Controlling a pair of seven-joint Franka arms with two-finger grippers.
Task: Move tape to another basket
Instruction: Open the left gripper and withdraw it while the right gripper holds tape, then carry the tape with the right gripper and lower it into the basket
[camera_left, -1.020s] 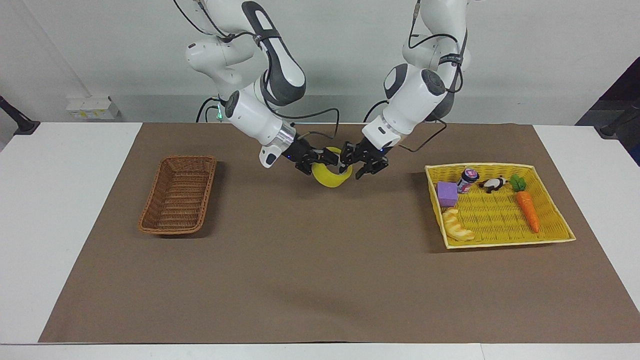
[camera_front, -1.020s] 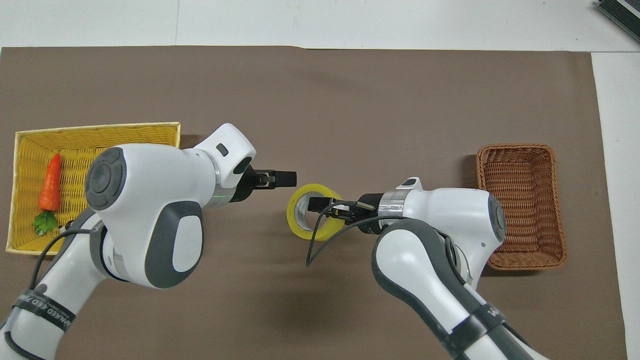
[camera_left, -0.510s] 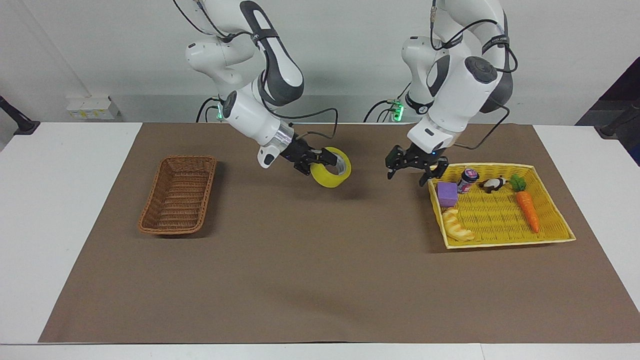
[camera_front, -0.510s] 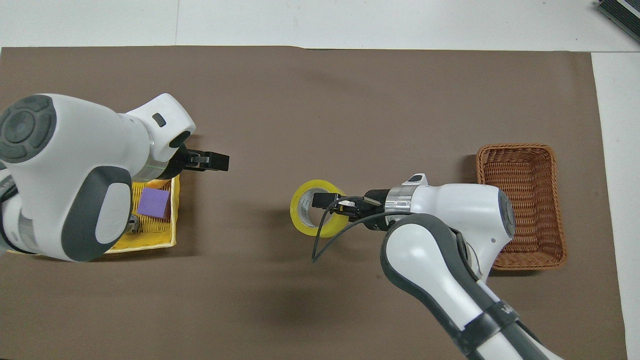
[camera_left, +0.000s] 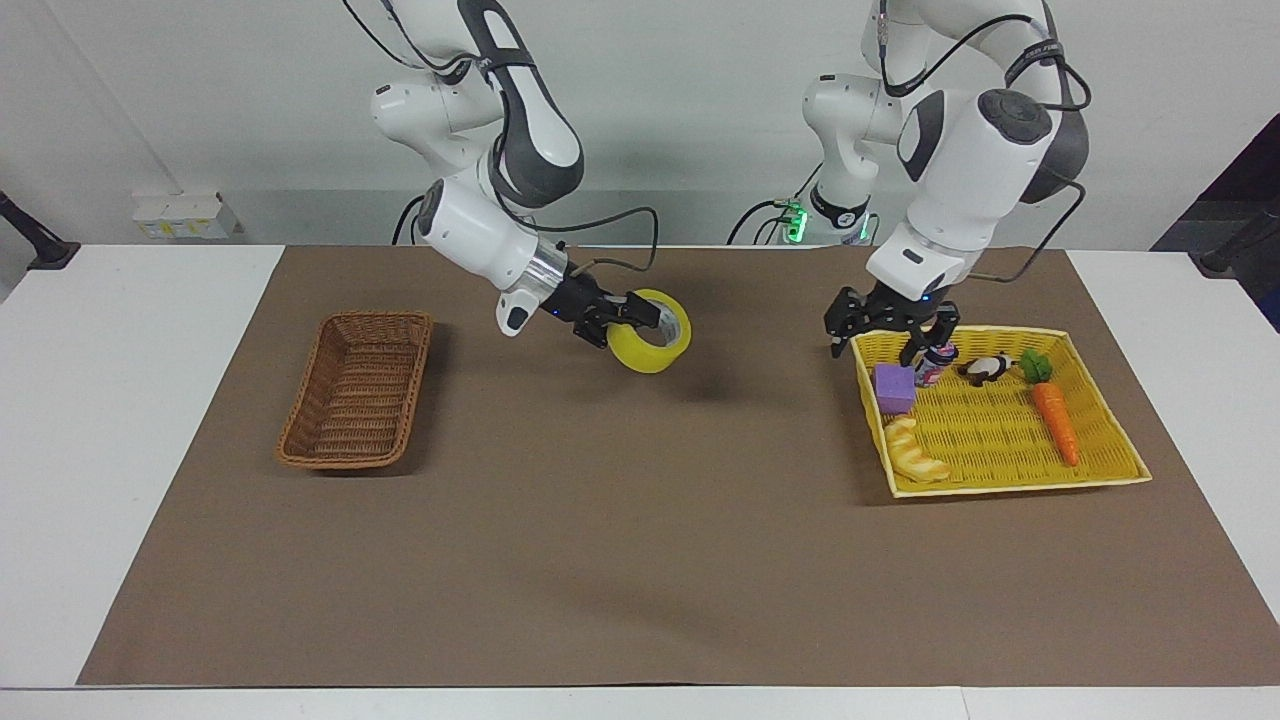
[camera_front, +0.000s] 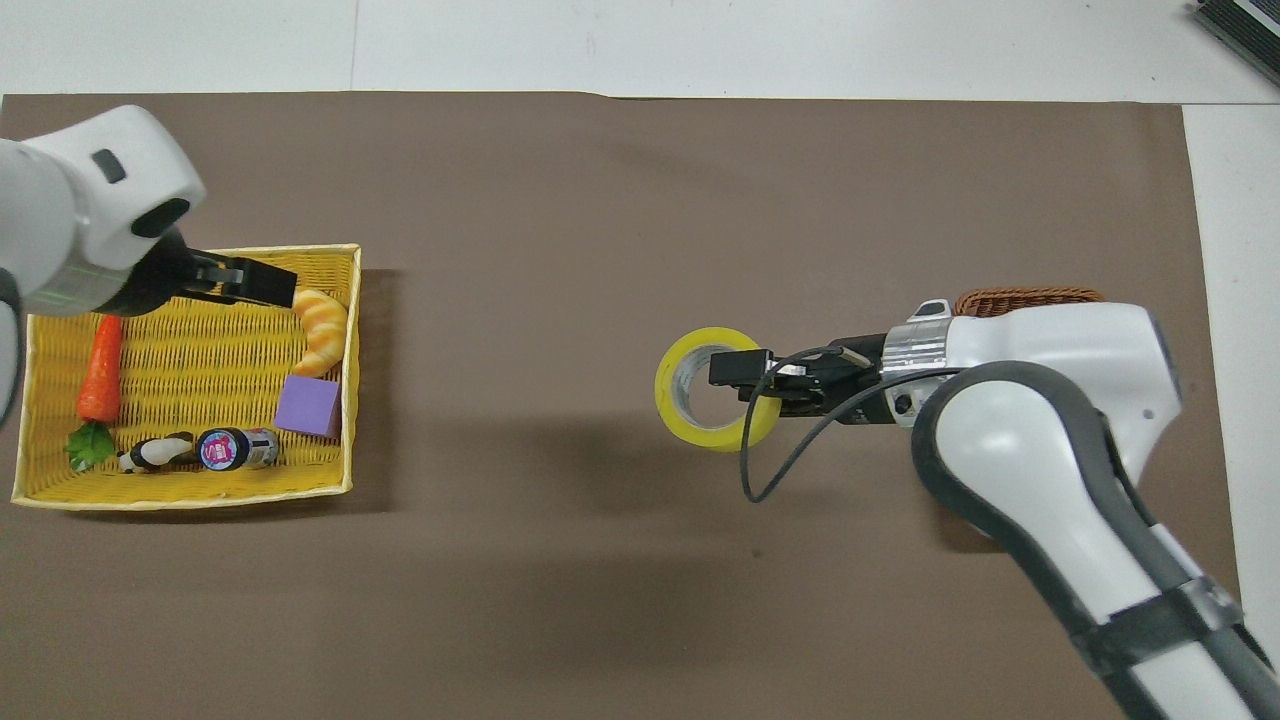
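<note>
Both arms have drawn apart since a second ago, when the two grippers met at the tape over the middle of the mat. Now the right gripper (camera_left: 628, 318) alone carries the tape (camera_left: 652, 345) — its fingers are closed through the ring, clamped on the roll's wall — and the roll hangs in the air over the brown mat (camera_left: 620, 520), shifted toward the right arm's end of the table, though not yet over the wicker basket (camera_left: 358, 390). That basket sits on the mat at the right arm's end, with nothing in it.

Meanwhile the left gripper (camera_left: 890, 335) has let go and swung away to the yellow tray (camera_left: 1000, 487) — it hovers with fingers spread wide over the tray's side nearest the table's middle. Lying in the tray are a carrot (camera_left: 1055, 420), a purple block (camera_left: 894, 387), a bread piece (camera_left: 915, 452), a small can (camera_left: 936, 360) and a black-and-white toy (camera_left: 988, 369).
</note>
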